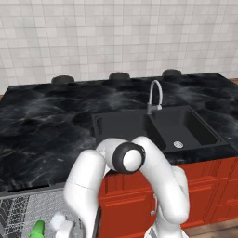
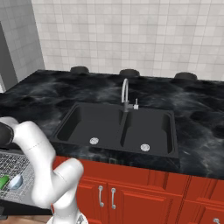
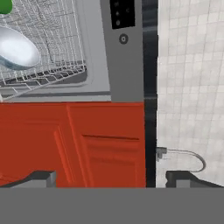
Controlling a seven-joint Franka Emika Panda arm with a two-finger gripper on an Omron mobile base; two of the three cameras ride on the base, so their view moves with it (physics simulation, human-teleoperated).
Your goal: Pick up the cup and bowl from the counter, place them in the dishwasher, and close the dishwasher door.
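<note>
The green cup and the white bowl lie side by side in the dishwasher's grey wire rack, which is pulled out below the black counter. From the right, the cup and bowl sit at the rack's near edge. In the hand view the bowl rests in the rack and the cup peeks in at the corner. A grey panel with a dark control strip, seemingly the dishwasher's front, borders the rack. My gripper is open and empty, facing the red cabinet.
A matte black double sink with a curved faucet is set in the counter. Red cabinet fronts run below it. My arm bends low in front of the cabinets. A tiled wall backs the counter.
</note>
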